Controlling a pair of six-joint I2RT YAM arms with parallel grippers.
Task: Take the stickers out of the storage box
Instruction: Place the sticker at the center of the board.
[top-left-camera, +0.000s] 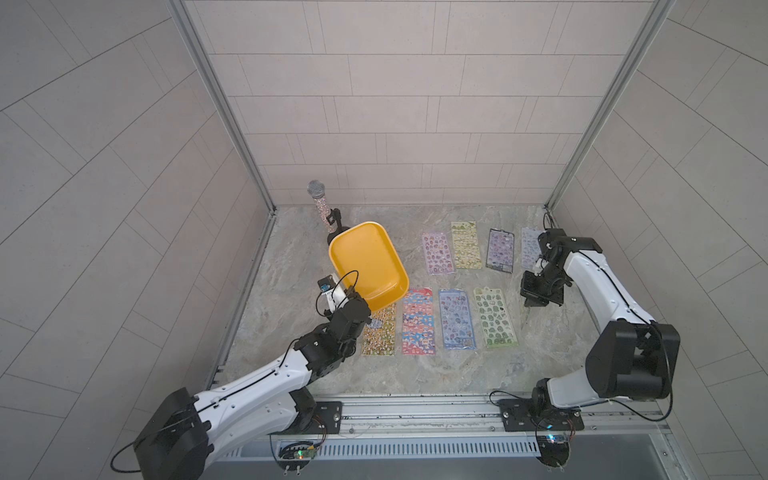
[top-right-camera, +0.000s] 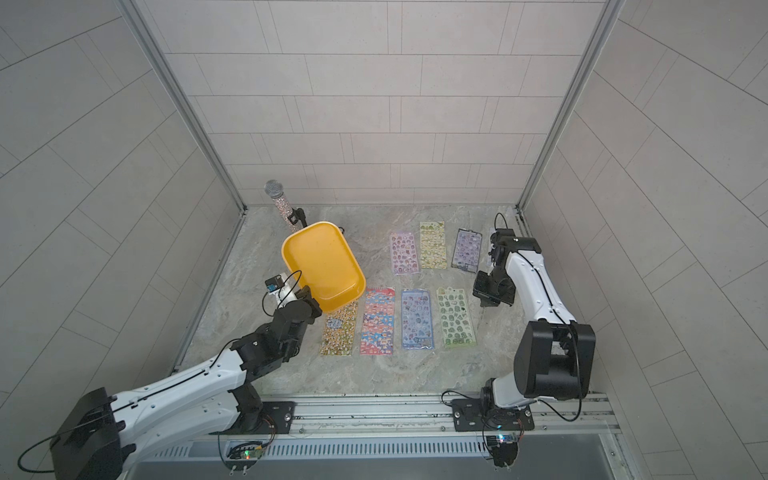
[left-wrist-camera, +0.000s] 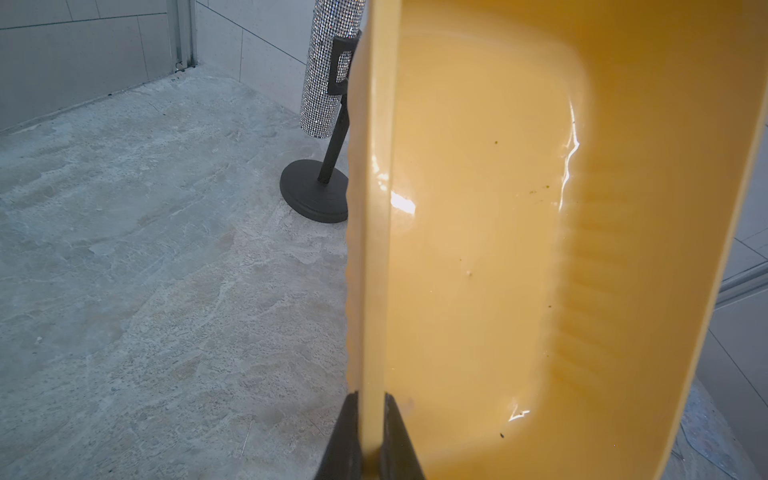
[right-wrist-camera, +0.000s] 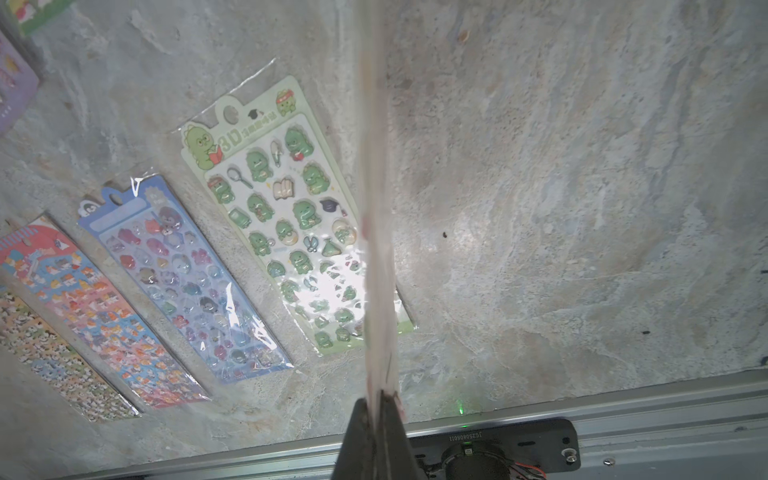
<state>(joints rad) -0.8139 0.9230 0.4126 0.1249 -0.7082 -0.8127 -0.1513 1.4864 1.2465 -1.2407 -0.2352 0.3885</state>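
Eight sticker sheets (top-left-camera: 456, 318) lie flat on the stone-patterned table (top-left-camera: 415, 374) in two rows of four, side by side without touching. The far row runs pink sheet (top-left-camera: 437, 252), yellow sheet (top-left-camera: 466, 245), dark purple sheet (top-left-camera: 500, 250) and a pale lilac sheet (top-left-camera: 528, 249) that the right arm partly hides. The near row runs orange-yellow sheet (top-left-camera: 379, 332), red sheet (top-left-camera: 418, 322), blue sheet (top-right-camera: 417, 319) and green sheet (right-wrist-camera: 291, 216).

A ninth sheet (right-wrist-camera: 376, 208) hangs edge-on from the right gripper (right-wrist-camera: 380, 399), whose jaws are pinched tight on its end. It is blurred and pale pinkish, and its print cannot be made out. This gripper hovers above the table near the green sheet, on the side away from the blue one.

The left gripper (left-wrist-camera: 370, 399) is clamped on the rim of the yellow box (top-left-camera: 365, 259) near a corner and holds it tilted above the table. In both top views the box's lower corner covers the far end of the orange-yellow sheet. Its glossy inside bears a few dark specks. Behind the box, a glittery microphone (top-left-camera: 322, 203) stands on a black stand (left-wrist-camera: 313, 195) by the far left corner.
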